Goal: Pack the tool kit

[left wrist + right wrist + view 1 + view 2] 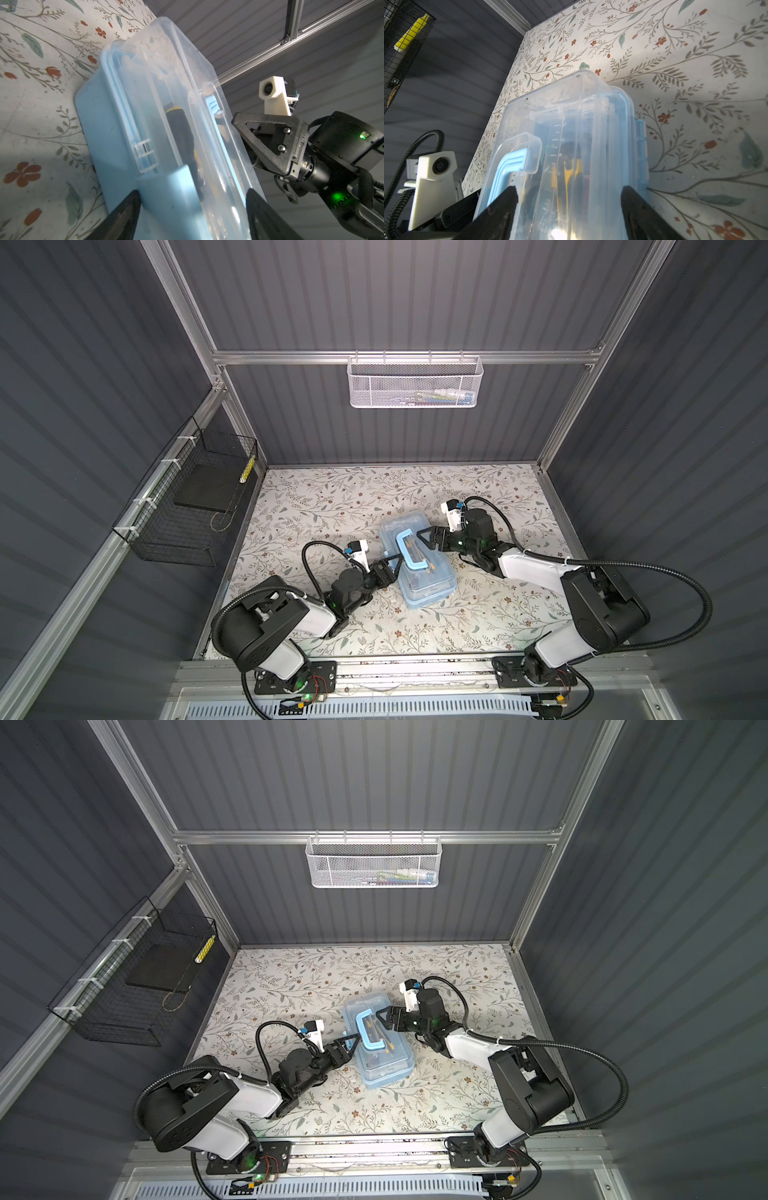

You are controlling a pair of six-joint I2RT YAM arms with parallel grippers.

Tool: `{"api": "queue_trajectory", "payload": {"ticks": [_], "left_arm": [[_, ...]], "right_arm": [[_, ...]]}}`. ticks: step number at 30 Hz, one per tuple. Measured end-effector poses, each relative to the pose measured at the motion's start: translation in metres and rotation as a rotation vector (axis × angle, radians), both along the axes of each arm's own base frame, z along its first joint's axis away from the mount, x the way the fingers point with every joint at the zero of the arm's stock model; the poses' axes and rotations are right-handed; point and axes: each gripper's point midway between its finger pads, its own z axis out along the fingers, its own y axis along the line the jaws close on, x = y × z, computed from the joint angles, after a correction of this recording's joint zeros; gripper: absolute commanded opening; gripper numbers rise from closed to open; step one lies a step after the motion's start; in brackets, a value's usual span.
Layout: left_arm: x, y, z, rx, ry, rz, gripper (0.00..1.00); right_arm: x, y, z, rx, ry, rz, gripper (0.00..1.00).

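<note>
Your light-blue rectangular plastic tool kit [417, 562] with clear lid lies mid-tabletop [316, 497], long axis running diagonally from far-left to near-right; left tool [398, 562] and right tool [419, 536] straddle opposite sides, spread wide.

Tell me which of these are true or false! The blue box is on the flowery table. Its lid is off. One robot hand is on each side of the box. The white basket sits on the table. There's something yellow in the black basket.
1. True: the tool kit lies on the flowery table.
2. False: its clear lid is down, with tools showing through it.
3. True: the left gripper and right gripper meet it from opposite sides.
4. False: the white mesh basket hangs on the back rail.
5. True: a yellow item stands in the black wire basket.
</note>
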Motion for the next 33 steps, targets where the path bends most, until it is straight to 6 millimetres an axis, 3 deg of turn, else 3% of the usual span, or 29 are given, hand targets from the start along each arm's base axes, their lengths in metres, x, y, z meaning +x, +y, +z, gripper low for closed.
{"api": "queue_trajectory", "payload": {"ticks": [7,15,25,33], "left_arm": [[-0.006,0.003,0.002,0.005,0.005,-0.009,0.80],[-0.013,0.009,0.020,0.019,-0.015,-0.017,0.78],[-0.018,0.015,-0.002,0.070,0.030,-0.013,0.69],[-0.017,0.018,-0.001,0.064,0.018,0.003,0.63]], "right_arm": [[0.000,0.000,0.000,0.000,-0.001,0.000,0.80],[0.000,0.000,0.000,0.001,-0.002,0.000,0.80],[0.001,0.001,0.000,0.004,-0.004,-0.001,0.80],[0.001,0.001,0.000,0.004,-0.004,-0.001,0.80]]}}
